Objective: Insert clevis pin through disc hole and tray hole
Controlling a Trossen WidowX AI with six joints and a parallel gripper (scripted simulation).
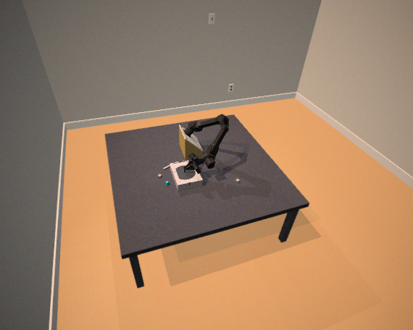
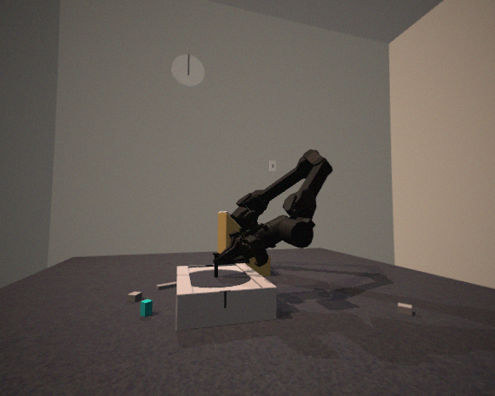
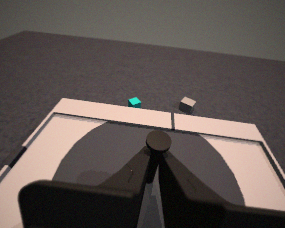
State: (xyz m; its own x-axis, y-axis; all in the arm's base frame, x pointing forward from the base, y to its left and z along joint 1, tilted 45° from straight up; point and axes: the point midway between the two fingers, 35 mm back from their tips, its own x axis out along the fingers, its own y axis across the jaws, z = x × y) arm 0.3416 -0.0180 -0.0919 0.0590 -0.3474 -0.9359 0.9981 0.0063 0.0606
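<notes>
While pincer (image 1: 185, 169) (image 2: 216, 260) (image 3: 154, 152) grips upright pin (image 2: 216, 269) (image 3: 158, 142), tray rim (image 1: 190, 185) (image 2: 233, 291) (image 3: 115, 113) surrounds disc (image 1: 182, 175) (image 2: 227, 281) (image 3: 90, 155).

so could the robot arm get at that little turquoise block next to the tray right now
Probably not right away: its fingers are shut on the pin. The turquoise block itself looks uncovered, beyond the tray's rim.
</notes>
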